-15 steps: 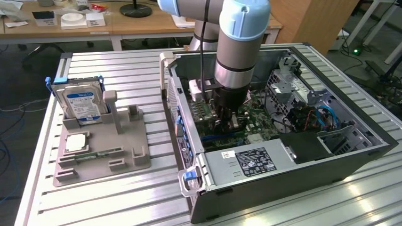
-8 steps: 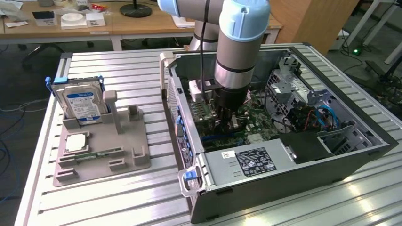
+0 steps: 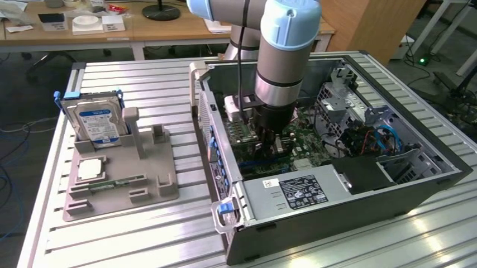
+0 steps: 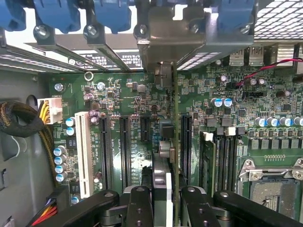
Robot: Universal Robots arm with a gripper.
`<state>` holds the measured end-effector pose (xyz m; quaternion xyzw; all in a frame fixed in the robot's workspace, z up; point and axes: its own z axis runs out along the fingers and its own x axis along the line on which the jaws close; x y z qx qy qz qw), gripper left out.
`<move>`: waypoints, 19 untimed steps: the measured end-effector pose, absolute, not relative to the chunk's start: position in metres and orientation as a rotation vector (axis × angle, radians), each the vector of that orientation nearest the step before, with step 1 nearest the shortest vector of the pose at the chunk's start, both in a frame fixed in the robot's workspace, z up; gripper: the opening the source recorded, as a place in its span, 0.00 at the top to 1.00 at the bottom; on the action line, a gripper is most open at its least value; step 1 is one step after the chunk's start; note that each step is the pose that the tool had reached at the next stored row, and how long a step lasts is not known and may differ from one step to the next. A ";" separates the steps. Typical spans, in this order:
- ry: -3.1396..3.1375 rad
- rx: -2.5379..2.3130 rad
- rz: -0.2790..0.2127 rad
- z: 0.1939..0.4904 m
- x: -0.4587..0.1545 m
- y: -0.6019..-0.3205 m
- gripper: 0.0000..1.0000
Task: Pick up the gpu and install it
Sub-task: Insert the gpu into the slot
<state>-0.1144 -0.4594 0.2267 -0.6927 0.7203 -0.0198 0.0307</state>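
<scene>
The gpu [image 4: 173, 142] stands on edge inside the open computer case [image 3: 417, 184], clenched between the fingers of the claw [image 4: 168, 201]. In the wrist view it shows as a thin green line running over the motherboard [image 4: 118, 94], its metal bracket [image 4: 163, 33] up at the rear wall of the case among the blue latches [image 4: 113, 14]. In the exterior view the claw [image 3: 266, 139] sits low in the middle of the case, with the power supply [image 3: 294, 192] towards six o'clock of it.

The card's lower edge appears to hang over a gap between two black slots [image 4: 125, 142], at nine and three o'clock of it, and whether it lines up with either cannot be told. If it is off, pushing down would jam the edge on the board or bend the contacts. The bracket could catch on the rear wall and tilt the card. The small capacitor [image 4: 164, 147] beside it could be struck.

Out on the counter [image 3: 134, 78], at nine o'clock of the case, a hard drive [image 3: 93, 120] stands in a grey holder [image 3: 119, 190].
</scene>
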 end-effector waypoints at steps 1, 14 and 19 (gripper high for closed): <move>2.220 -2.135 -0.061 0.227 -0.114 -0.459 0.72; 2.220 -2.135 -0.061 0.225 -0.114 -0.460 0.72; 2.220 -2.135 -0.061 0.223 -0.115 -0.460 0.72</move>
